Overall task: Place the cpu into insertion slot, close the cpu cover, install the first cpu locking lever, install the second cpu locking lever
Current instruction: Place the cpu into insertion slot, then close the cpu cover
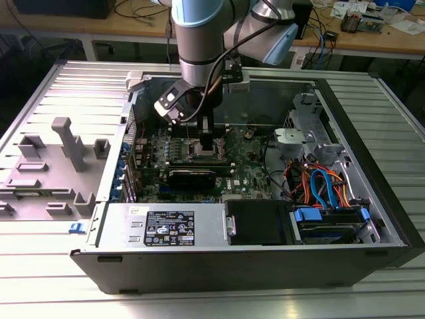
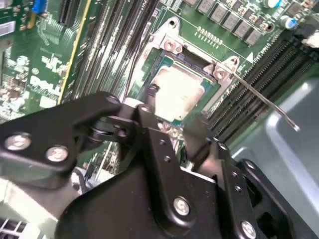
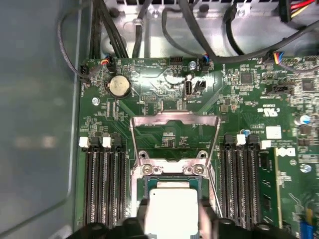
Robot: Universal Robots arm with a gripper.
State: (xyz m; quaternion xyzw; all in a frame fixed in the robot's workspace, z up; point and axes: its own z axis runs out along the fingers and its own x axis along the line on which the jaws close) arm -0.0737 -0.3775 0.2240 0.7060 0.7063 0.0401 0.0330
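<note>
The computer case lies open, and my gripper (image 1: 207, 143) reaches down into it over the green motherboard. The cpu (image 3: 173, 211), a small square chip with a dull silver top, sits at the insertion slot (image 3: 172, 169); its green edge lies inside the silver rim. My black fingers (image 3: 142, 221) flank the chip's two sides and stand open around it. The second wrist view shows the cpu (image 2: 182, 92) just beyond the gripper (image 2: 172, 122), inside the insertion slot (image 2: 169, 46). The cpu cover (image 3: 174, 118), a thin silver frame, is swung open behind the socket. One thin locking lever (image 2: 264, 99) sticks out sideways, unlatched.
Long black memory slots (image 3: 102, 184) run along both sides of the socket. A coin battery (image 3: 119, 85) and black cables (image 3: 149, 30) lie behind it. The power supply (image 1: 166, 226), a drive bay with blue and orange cables (image 1: 325, 186) and a grey fixture tray (image 1: 53, 166) surround the board.
</note>
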